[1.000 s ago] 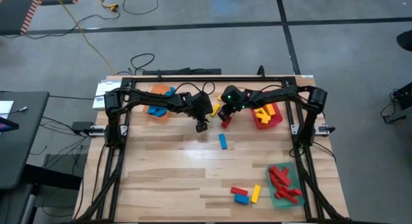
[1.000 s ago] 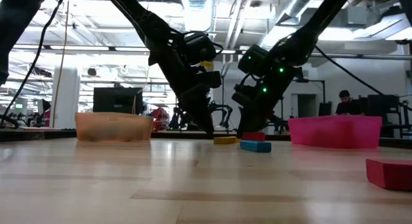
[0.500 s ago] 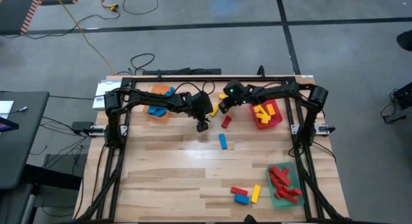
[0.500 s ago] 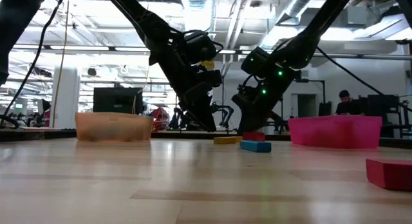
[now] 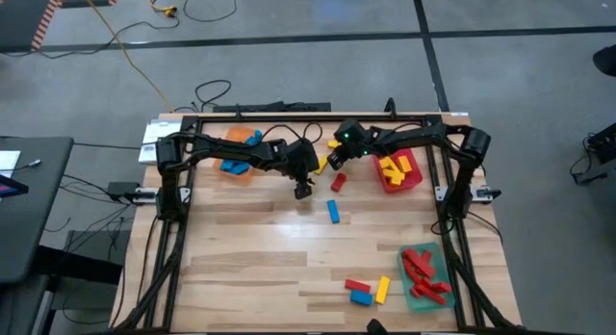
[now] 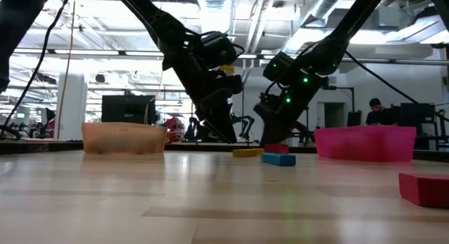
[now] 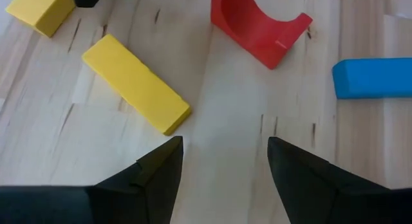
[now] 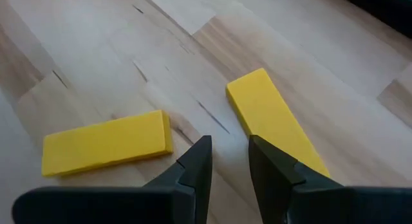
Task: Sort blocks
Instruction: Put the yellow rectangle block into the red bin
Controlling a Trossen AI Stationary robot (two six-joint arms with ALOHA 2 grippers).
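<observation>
My left gripper point(image 5: 302, 189) point(image 7: 225, 147) hovers open over bare wood at mid table, nothing between its fingers. Ahead of it lie a yellow block point(image 7: 135, 82), a red arch-shaped block point(image 7: 257, 28) point(image 5: 338, 182) and a blue block point(image 7: 373, 79) point(image 5: 333, 212), all flat on the table. My right gripper point(image 5: 328, 164) point(image 8: 230, 147) stands just beyond, its fingers a narrow gap apart and empty. It is low over the wood between two flat yellow blocks point(image 8: 106, 143) point(image 8: 277, 121).
An orange tray point(image 5: 237, 167) with blue blocks sits far left. A red tray point(image 5: 412, 179) with yellow blocks sits far right. A green tray point(image 5: 414, 298) with red blocks is near right. Red point(image 5: 357, 285), blue point(image 5: 361, 297) and yellow point(image 5: 382, 290) blocks lie at the near edge.
My right gripper has swung a little toward the table's far edge, away from the red arch block and over the yellow blocks, and has kept still for the last half second. Its finger gap is unchanged. No block has moved.
</observation>
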